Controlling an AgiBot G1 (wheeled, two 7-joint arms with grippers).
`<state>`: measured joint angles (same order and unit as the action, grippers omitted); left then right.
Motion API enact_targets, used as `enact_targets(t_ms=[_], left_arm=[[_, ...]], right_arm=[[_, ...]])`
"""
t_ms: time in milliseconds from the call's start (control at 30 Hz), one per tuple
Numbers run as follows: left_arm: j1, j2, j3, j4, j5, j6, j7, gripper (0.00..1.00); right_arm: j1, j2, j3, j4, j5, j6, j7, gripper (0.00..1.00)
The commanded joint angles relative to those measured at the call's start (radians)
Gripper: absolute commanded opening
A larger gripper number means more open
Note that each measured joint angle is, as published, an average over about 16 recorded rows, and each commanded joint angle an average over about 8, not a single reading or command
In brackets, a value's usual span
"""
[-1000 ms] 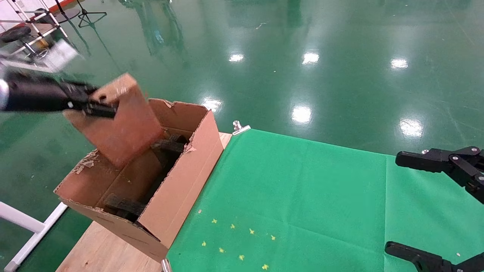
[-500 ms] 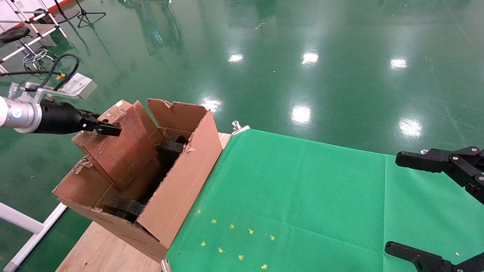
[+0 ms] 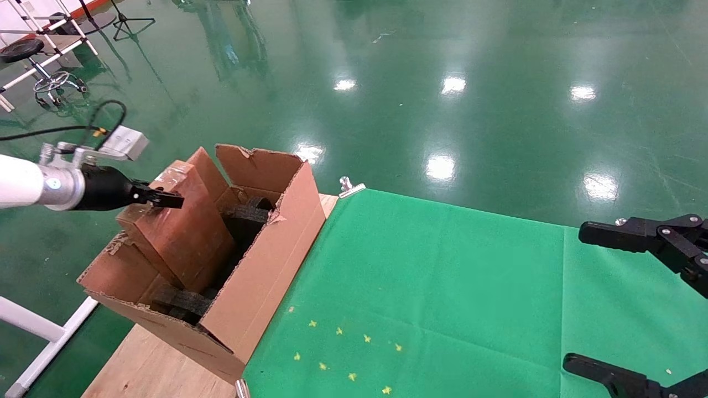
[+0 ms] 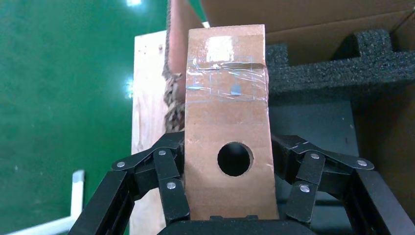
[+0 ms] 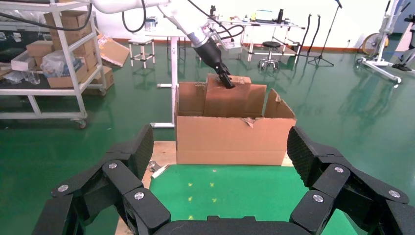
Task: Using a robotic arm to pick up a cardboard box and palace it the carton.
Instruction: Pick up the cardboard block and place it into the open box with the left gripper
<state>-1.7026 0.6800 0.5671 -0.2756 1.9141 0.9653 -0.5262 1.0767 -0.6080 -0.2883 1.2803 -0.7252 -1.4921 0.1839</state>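
The robotic arm's left gripper [image 3: 166,199] is shut on the narrow top end of the cardboard box [image 3: 182,232], a brown taped slab with a round hole. The box [image 4: 227,112] stands tilted with its lower part inside the carton [image 3: 260,282], between the far wall and the black foam blocks [image 3: 243,213]. The left wrist view shows both fingers [image 4: 169,161] pressed on the box's sides above the foam [image 4: 337,63]. My right gripper [image 3: 581,298] hangs open over the cloth's right edge, empty. From the right wrist view the open right gripper [image 5: 220,147] faces the carton [image 5: 235,139] and box [image 5: 226,95].
A green cloth [image 3: 442,287] with several small yellow marks [image 3: 348,354] covers the wooden table [image 3: 149,365]. A metal clip [image 3: 349,187] holds its far corner. A white frame leg [image 3: 33,326] stands left of the table. Shelves with boxes [image 5: 49,58] stand far behind.
The left gripper has come down and slightly right with the box. The box has gone from hanging above the carton to standing part-way inside it. The right arm has not moved.
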Motion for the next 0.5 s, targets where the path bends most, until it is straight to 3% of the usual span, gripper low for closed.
enact_targets(t_ms=[33, 500], left_arm=[[0.008, 0.008, -0.003, 0.010, -0.006, -0.015, 0.013, 0.00], [0.118, 0.062, -0.039, 0.080, -0.067, -0.154, 0.113, 0.00]], right_arm=[[0.000, 0.000, 0.000, 0.000, 0.000, 0.000, 0.000, 1.00], [0.000, 0.000, -0.001, 0.000, 0.001, 0.000, 0.000, 1.00]])
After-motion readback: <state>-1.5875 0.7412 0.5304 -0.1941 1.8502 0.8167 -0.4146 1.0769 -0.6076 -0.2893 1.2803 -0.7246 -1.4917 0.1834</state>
